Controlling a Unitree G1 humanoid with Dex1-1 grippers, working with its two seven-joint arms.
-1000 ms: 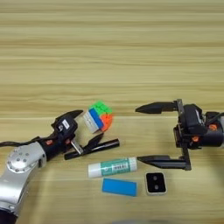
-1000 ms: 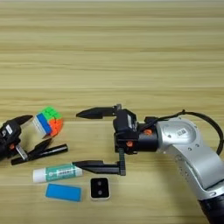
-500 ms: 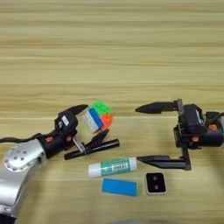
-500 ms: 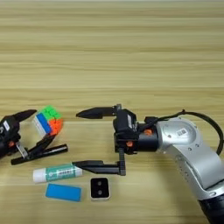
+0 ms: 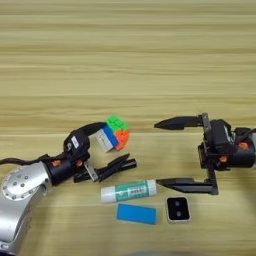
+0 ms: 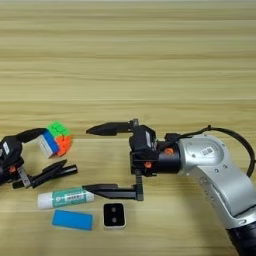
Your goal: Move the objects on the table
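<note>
- Looking down through the left eye view, the left pincer sits low on the left side of the wooden counter, its upper finger curled over the multicoloured puzzle cube and its lower finger reaching out beneath it; whether it pinches the cube cannot be told for sure.
- The black marker pen lies along that lower finger, just under the cube.
- Just below the pen lies the white-green glue stick, with the flat blue block beneath it and the small white square with a black face just right of the block.
- The right pincer is spread wide, its tips pointing left; the lower finger ends just above the white square and near the glue stick's right end, holding nothing.
- In the right eye view, the same group sits at lower left: cube, glue stick, blue block, white square.
- There the right pincer shows its grey arm running off to the lower right, fingers well apart.
</note>
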